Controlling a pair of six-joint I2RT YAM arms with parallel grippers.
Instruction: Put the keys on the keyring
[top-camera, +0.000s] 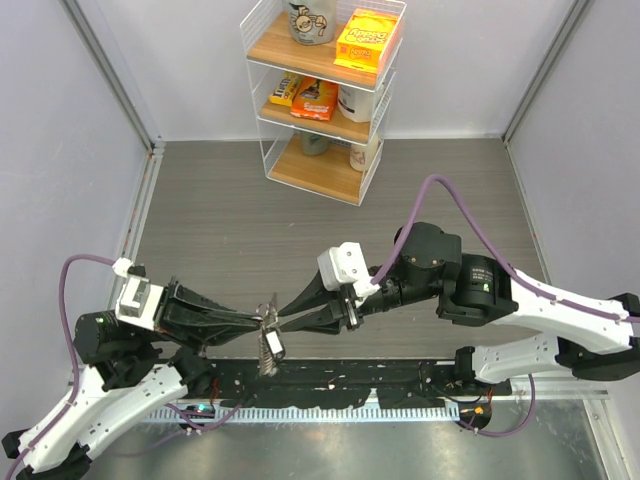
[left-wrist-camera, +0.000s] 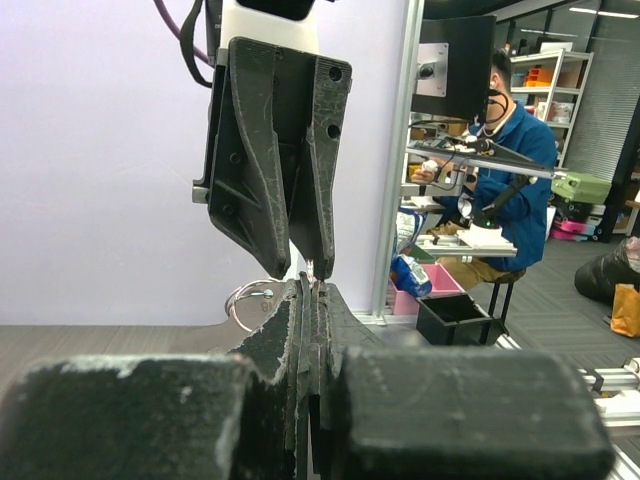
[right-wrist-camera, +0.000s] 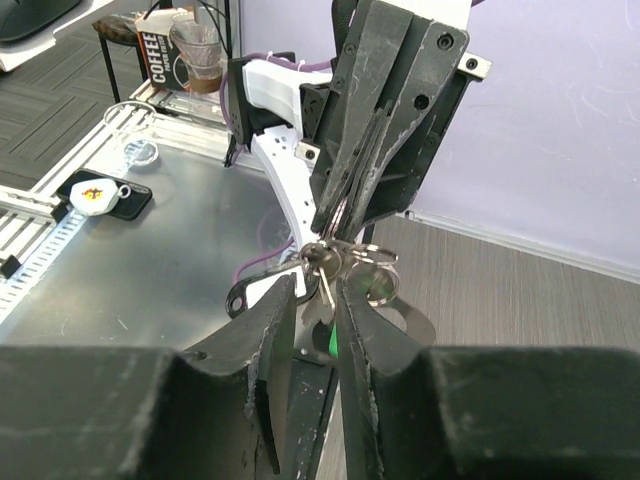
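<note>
Left gripper (top-camera: 262, 318) clamped on keyring (top-camera: 268, 345), chain hung below tips; right gripper (top-camera: 279, 318) opening around key (right-wrist-camera: 322, 266). Wire shelf (top-camera: 305, 168) stocked with mugs (top-camera: 310, 20), snack boxes (top-camera: 365, 40).

Only one word reads clearly: "COFFEE", white capitals running up the side of a dark carton (right-wrist-camera: 152, 55) on the stand behind the metal table, right wrist view. Yellow box (top-camera: 365, 40) on the top shelf has red print, too small to read. Snack packets (top-camera: 305, 97) on the middle shelf: print illegible. White tag (right-wrist-camera: 95, 197): logo only, unreadable.
</note>
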